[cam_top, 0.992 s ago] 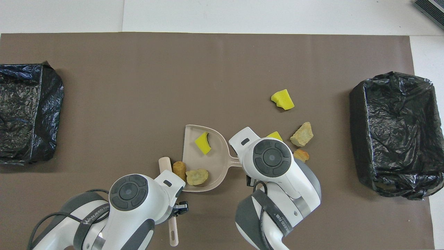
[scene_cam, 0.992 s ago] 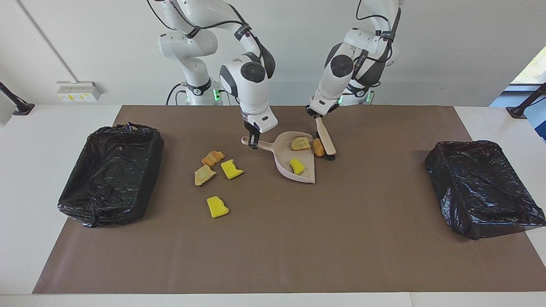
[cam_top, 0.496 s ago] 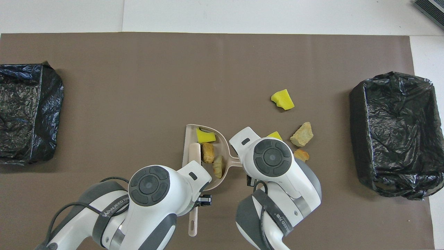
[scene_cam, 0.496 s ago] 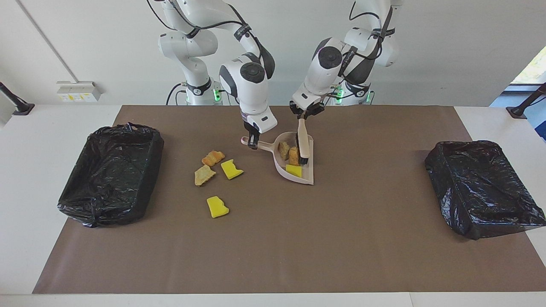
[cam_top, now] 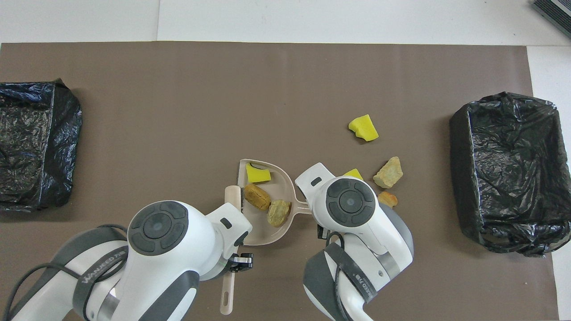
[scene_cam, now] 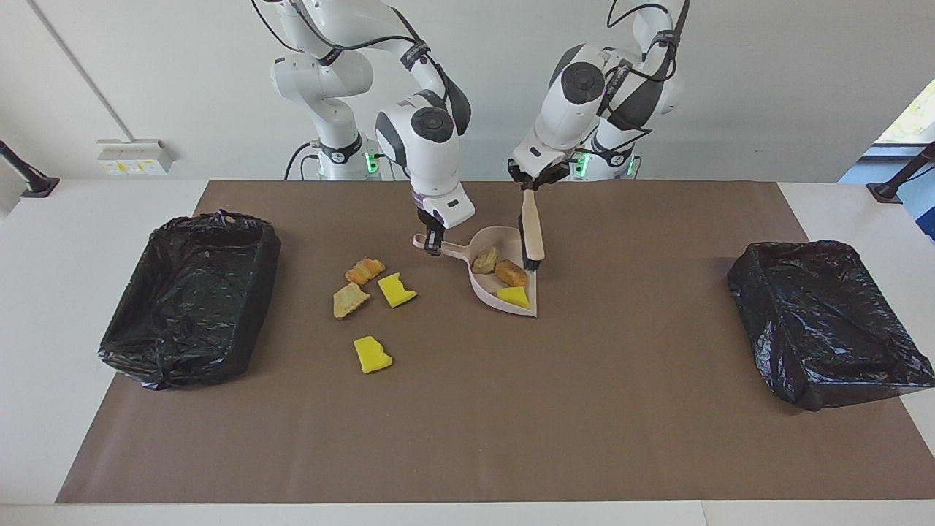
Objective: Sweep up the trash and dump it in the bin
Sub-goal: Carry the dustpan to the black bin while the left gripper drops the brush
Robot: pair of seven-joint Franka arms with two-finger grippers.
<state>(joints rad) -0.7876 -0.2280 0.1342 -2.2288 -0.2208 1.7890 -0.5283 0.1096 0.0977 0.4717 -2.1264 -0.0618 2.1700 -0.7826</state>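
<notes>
My right gripper [scene_cam: 436, 245] is shut on the handle of the beige dustpan [scene_cam: 476, 283], which rests on the brown mat. The dustpan [cam_top: 264, 228] holds three scraps: a yellow sponge chunk [scene_cam: 513, 297], a brown piece [scene_cam: 510, 272] and a bread piece [scene_cam: 485, 259]. My left gripper [scene_cam: 532, 187] is shut on the beige hand brush [scene_cam: 531, 228], bristles down at the dustpan's open edge. Loose trash lies toward the right arm's end: two bread pieces [scene_cam: 364, 270] [scene_cam: 349, 299] and two yellow chunks [scene_cam: 397, 290] [scene_cam: 372, 354]. In the overhead view the arms hide both grippers.
A black-lined bin [scene_cam: 191, 296] stands at the right arm's end of the mat, and another [scene_cam: 822, 321] at the left arm's end. Both show in the overhead view [cam_top: 508, 169] [cam_top: 31, 142]. The brush head [cam_top: 233, 198] is lifted just above the dustpan's mouth.
The brush swept the brown piece into the dustpan, then drew back to the open edge. The scraps inside shifted. The dustpan and right arm stayed put.
</notes>
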